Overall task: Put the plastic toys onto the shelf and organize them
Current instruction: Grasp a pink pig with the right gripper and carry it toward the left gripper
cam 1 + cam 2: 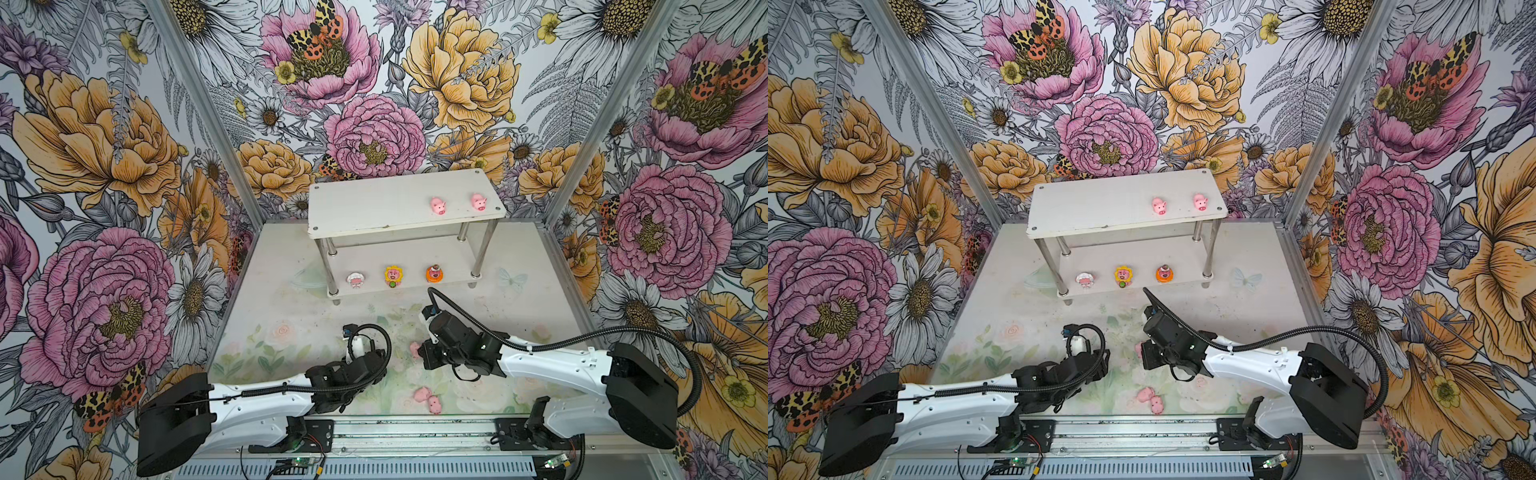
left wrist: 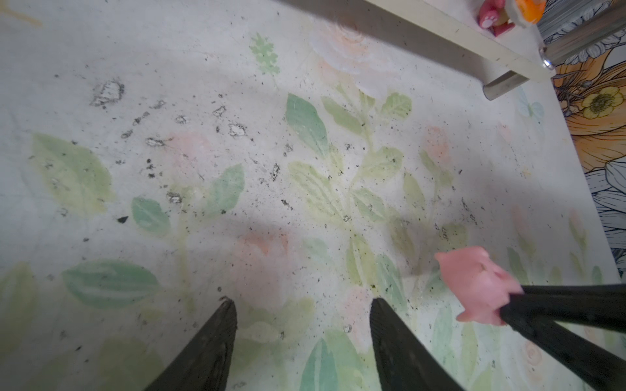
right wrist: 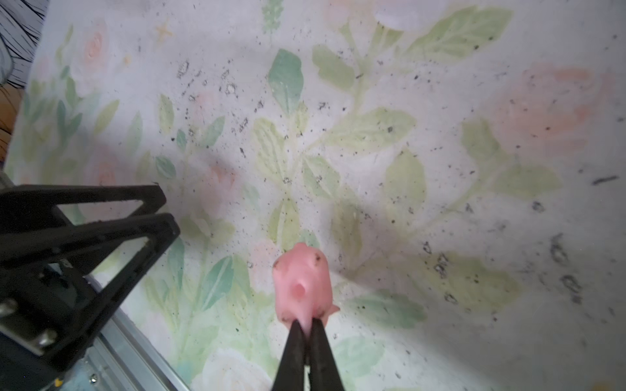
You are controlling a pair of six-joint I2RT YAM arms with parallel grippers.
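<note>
pig pinched in r end effector | l end effector released, jaws apart

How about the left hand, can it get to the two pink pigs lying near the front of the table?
Probably yes. The left hand is open and empty, and the two pink pigs lie close by on bare table, nothing between.

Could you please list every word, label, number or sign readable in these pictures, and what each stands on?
No text can be read anywhere.
The shelf, the pink pigs and the pig-faced figures bear no lettering.
Any print on the circuit board at the front edge is too small to read.
</note>
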